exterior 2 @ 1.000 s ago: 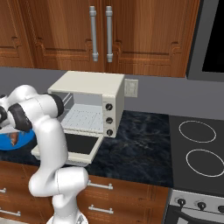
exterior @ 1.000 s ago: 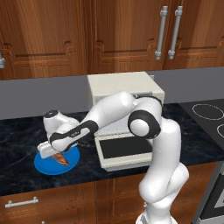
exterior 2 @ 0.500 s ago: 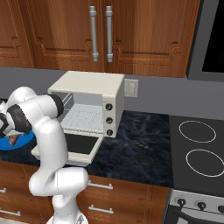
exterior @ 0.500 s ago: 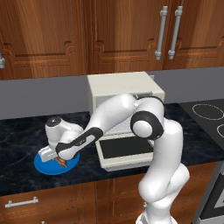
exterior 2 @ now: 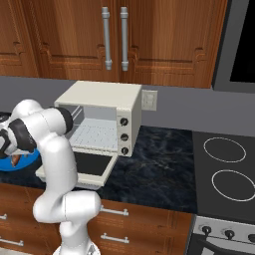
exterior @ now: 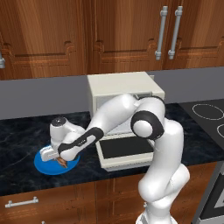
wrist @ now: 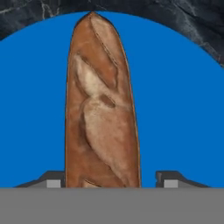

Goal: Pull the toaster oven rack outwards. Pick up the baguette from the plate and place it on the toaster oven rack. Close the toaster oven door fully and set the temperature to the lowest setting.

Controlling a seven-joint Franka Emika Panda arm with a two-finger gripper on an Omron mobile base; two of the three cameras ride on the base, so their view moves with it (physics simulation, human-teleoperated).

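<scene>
Cabinets (exterior: 48,35) of brown wood fill the wall above the dark marbled counter (exterior: 22,135), and we see the stovetop (exterior 2: 224,169) off to the right of it. On the counter stands the toaster oven (exterior 2: 102,99), cream-white, with three small knobs (exterior 2: 124,135) down its right front panel. We find the toaster oven door (exterior 2: 92,164) dropped flat toward us, dark glass facing up, and the toaster oven rack (exterior 2: 97,134) visible as a pale grid inside the cavity mouth.

Left of the oven, near the counter's front edge, lies the plate (exterior: 43,164), bright blue and round. Our white arm rises up from the base and reaches across the open door to it. The baguette (wrist: 103,109) rests on the plate (wrist: 175,109); in the hand view it runs lengthwise away from the camera, its far tip near the plate's rim.

The gripper (wrist: 108,183) sits low over the loaf, one finger on each side of its near end. The left finger appears to meet the crust while the right finger stands a little apart from it, so we cannot tell if the loaf is clamped.
</scene>
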